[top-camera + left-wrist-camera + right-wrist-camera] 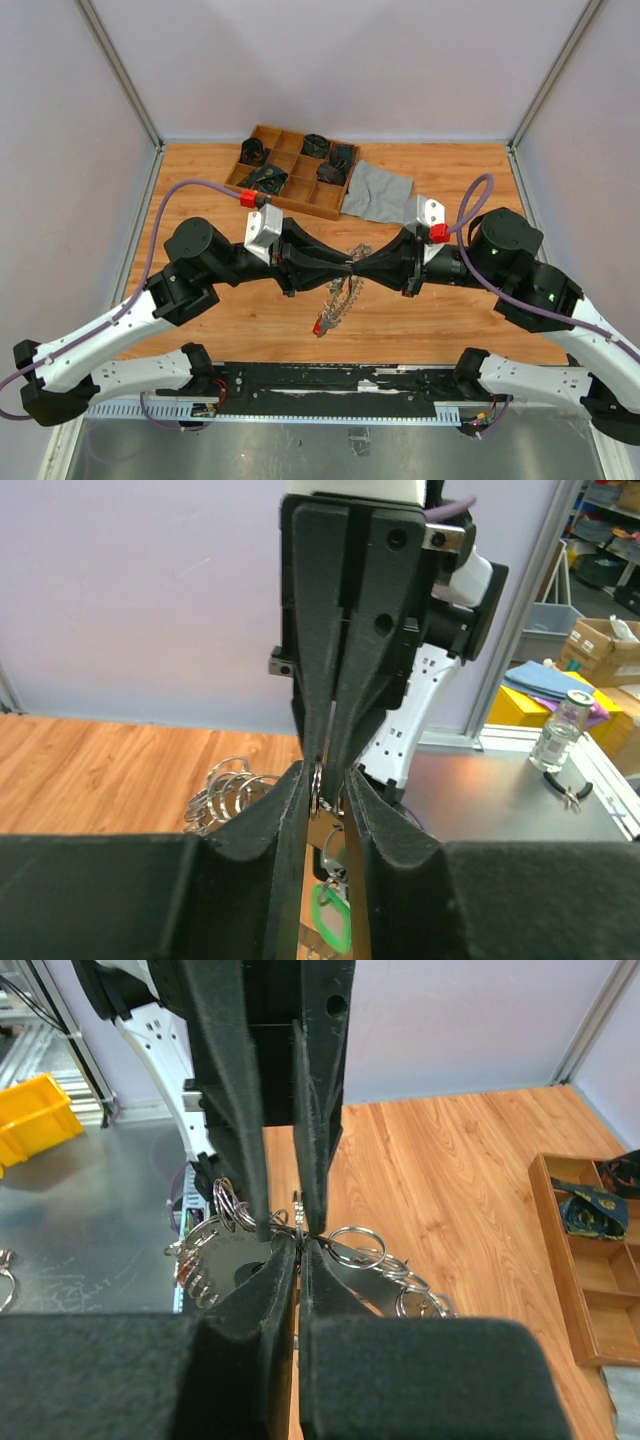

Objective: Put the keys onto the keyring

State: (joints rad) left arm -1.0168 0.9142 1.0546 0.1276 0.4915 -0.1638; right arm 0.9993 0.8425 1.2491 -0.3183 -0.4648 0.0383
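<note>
My two grippers meet tip to tip above the middle of the table. The right gripper [362, 268] [300, 1240] is shut on a thin metal ring of the keyring [338, 292], seen edge-on. The bunch hangs below it, loose silver rings [355, 1245] [225, 792] fanning out to both sides. Keys dangle under it, one with a green tag [330, 915] and one with a red tag [318, 327]. The left gripper [347, 268] [325, 780] stands slightly open round the same ring, a gap showing between its fingers [235, 1110].
A wooden compartment tray [290, 165] [590, 1260] with dark items stands at the back, with a grey cloth [378, 190] to its right. Off the table are a yellow bin [35, 1120], a bottle [560, 730] and a cardboard box [605, 650].
</note>
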